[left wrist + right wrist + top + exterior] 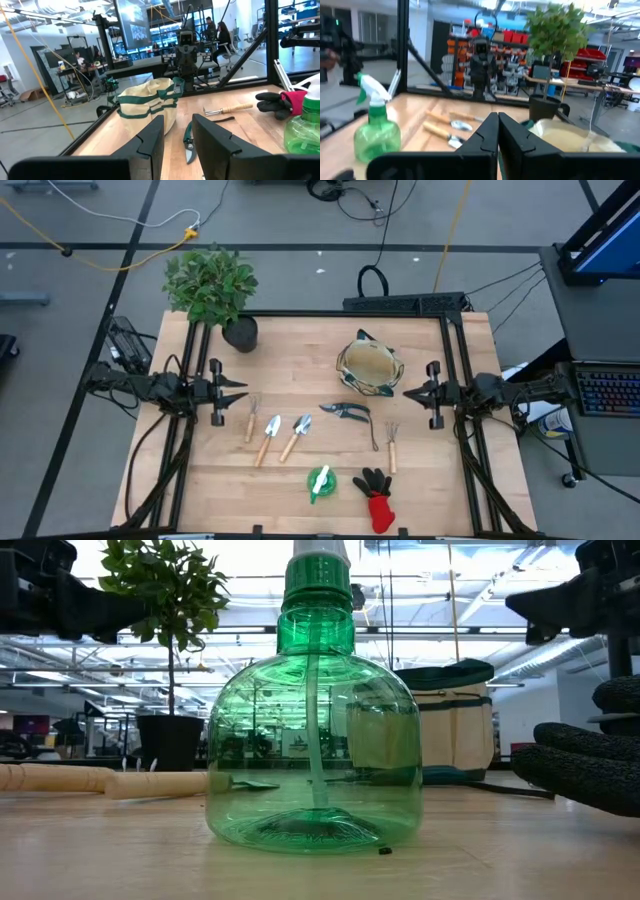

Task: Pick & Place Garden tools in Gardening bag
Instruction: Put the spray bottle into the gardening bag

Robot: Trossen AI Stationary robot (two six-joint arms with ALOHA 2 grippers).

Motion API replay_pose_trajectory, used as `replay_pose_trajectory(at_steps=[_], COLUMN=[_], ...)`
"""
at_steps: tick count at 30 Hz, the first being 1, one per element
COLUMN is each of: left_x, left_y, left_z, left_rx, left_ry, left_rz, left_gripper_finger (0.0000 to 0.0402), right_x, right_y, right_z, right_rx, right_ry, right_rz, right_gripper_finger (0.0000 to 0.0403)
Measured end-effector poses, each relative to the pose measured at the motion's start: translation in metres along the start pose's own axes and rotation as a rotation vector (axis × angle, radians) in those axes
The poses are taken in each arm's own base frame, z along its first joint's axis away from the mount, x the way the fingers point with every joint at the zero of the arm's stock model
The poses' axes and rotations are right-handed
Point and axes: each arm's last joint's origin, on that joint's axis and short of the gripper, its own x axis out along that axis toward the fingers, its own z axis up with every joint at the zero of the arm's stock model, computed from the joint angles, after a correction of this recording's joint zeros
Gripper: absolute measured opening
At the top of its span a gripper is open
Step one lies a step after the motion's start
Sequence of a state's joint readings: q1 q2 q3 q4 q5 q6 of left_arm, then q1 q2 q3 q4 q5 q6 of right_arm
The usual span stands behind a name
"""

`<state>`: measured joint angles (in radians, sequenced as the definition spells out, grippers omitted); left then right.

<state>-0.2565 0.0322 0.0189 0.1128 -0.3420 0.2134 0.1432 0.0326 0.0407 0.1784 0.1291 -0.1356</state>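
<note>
Nothing has been lifted, so we are at the very start, and every tool lies on the counter [300, 500] on the near side of the bag [369, 366]. Nearest to us, well short of the bag, sit the green spray bottle [319, 483] and, just beside it, the black-and-red glove [377, 496]. One row closer to the bag come the fork [251, 420], two trowels [268, 439] [296, 436], the dark shears [348, 412] and a small rake [392, 446]; the shears lie nearest the bag, just short of it. The bag stands upright, mouth open and nothing visible inside. The left hand [241, 390] hovers far off to the bag's left, fingers parted a little and holding nothing; the right hand [409, 393] hangs just beside the bag's right, fingers closed together, also holding nothing. My call: the first pick is due, and the shears look the handiest, but that right hand must open before it drops. Beyond the bag to the left stands the potted plant [214, 288], well clear, so nothing blocks the way; only the bag's loop handle [362, 338] could snag a drop.
</note>
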Motion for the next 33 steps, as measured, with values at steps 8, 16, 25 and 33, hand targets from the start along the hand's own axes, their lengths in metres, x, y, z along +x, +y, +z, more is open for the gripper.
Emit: replay_pose_trajectory(at_steps=[8,16,25,33], left_x=[0.000,0.000,0.003,0.020], left_y=[0.000,0.000,-0.002,-0.011], left_z=[-0.001,0.001,0.017,0.018], left_rx=[-0.242,-0.264,-0.347,-0.377], left_ry=[0.010,-0.013,-0.169,-0.151], left_rz=[-0.002,0.001,-0.141,-0.244], left_gripper_finger=[0.0106,0.0106,0.0106,0.0106], right_x=[-0.001,-0.004,0.010,0.043], right_y=[-0.003,-0.007,-0.003,0.004], right_z=[0.014,0.029,0.035,0.033], right_rx=[-0.011,0.017,0.105,0.206], right_ry=[-0.145,-0.298,-0.368,-0.271], right_rz=[-0.039,-0.119,-0.006,0.078], right_gripper_finger=[0.0000,0.0001,0.0051,0.0088])
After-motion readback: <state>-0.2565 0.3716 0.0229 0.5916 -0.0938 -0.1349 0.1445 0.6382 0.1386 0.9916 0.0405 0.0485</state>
